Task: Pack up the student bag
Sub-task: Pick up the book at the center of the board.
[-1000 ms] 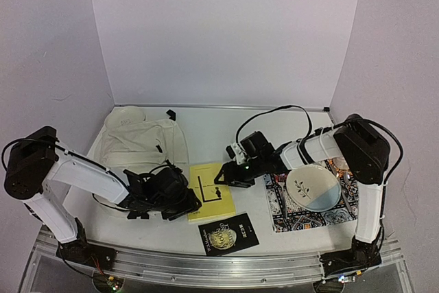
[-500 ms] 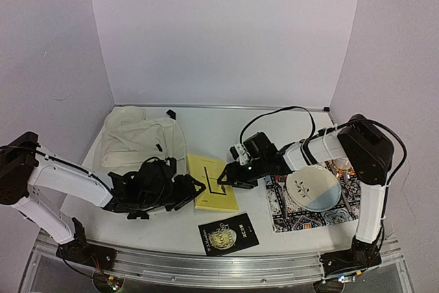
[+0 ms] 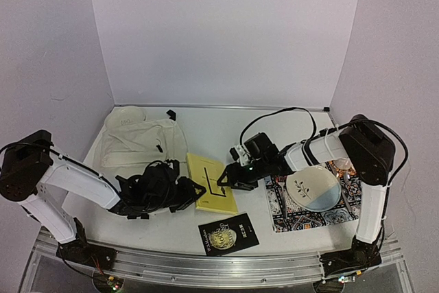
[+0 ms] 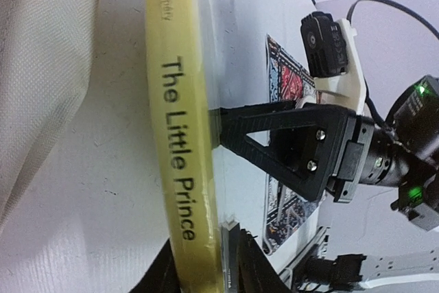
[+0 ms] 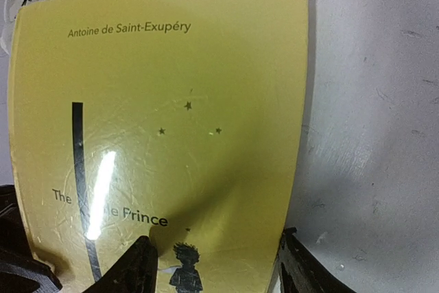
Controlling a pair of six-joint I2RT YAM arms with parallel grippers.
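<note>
From above, the student bag (image 3: 137, 143) lies at the far left of the table (image 3: 206, 125), cream and soft. The yellow book (image 3: 204, 173) is just beside it, on its right. My left gripper (image 3: 197, 193) is low at the book's near left side. My right gripper (image 3: 223, 182) comes in from the other side, with its tip at the book's right edge. A black book (image 3: 228, 234) lies closer to my bases (well apart from the bag). A plate (image 3: 312, 188) sits on a patterned mat (image 3: 280, 212) on the right.

From my left wrist, the book's spine runs down between my two fingers (image 4: 161, 280). They are squeezed on it, one on each side. The bag's cream cloth is next to the book. One finger of my right gripper touches the cover.

From my right wrist, my jaws stand apart. One finger (image 5: 134, 269) is over the yellow cover and the other is past the book's edge. A bit of the bag shows in the top left corner
</note>
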